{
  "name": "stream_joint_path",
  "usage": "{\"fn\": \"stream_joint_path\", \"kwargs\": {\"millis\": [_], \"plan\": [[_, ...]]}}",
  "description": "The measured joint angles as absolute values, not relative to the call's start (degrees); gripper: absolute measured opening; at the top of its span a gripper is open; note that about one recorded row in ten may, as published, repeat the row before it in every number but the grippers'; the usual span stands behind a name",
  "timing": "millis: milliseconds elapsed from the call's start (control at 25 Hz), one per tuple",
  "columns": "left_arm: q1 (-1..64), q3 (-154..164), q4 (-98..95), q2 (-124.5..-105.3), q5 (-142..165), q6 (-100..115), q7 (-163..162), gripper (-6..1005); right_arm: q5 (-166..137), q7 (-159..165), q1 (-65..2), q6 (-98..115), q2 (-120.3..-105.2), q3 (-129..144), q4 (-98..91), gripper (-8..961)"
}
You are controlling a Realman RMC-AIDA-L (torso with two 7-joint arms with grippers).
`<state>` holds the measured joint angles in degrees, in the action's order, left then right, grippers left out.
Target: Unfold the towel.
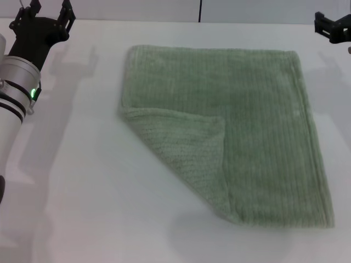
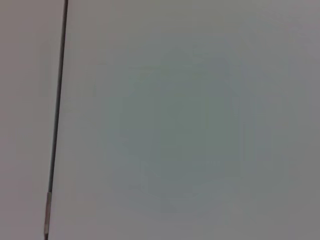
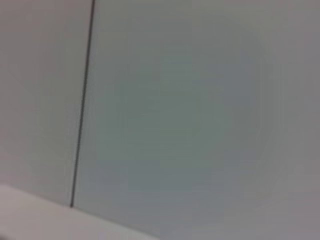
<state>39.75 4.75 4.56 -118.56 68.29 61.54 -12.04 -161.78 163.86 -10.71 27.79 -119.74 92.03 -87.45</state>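
The pale sage-green towel (image 1: 258, 126) lies flat on the white table (image 1: 82, 181) in the head view. Its near left corner (image 1: 186, 150) is folded over onto the cloth as a triangular flap. My left gripper (image 1: 49, 12) is raised at the far left, well away from the towel, with its fingers apart and empty. My right gripper (image 1: 332, 24) shows only partly at the far right edge, apart from the towel. Both wrist views show only a plain wall with a dark seam and no towel.
The table's far edge meets a pale wall with a dark vertical seam (image 1: 201, 11). The left arm's silver link with a green light (image 1: 19, 82) hangs over the table's left side.
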Motion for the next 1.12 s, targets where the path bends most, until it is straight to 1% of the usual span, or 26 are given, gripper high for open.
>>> {"fn": "stream_joint_path", "kwargs": {"millis": [240,480,920,1120], "plan": [[39.73,4.75,4.52,-118.56,68.29,61.73,-12.04,681,-161.54,164.41,-10.89,34.73,-119.74,90.75,-90.94,713],[39.72,4.75,4.28,-118.47,68.3,61.87,-12.04,681,-161.5,164.45,-11.14,39.74,-119.61,89.95,-92.92,666],[39.97,4.75,4.3,-118.53,68.29,62.23,-12.04,683,-161.02,164.51,-17.3,56.01,-119.07,87.54,-93.54,228],[40.06,4.75,4.35,-118.55,68.29,62.63,-12.04,682,-160.8,164.27,-20.33,60.97,-119.04,86.62,-90.98,123]]}}
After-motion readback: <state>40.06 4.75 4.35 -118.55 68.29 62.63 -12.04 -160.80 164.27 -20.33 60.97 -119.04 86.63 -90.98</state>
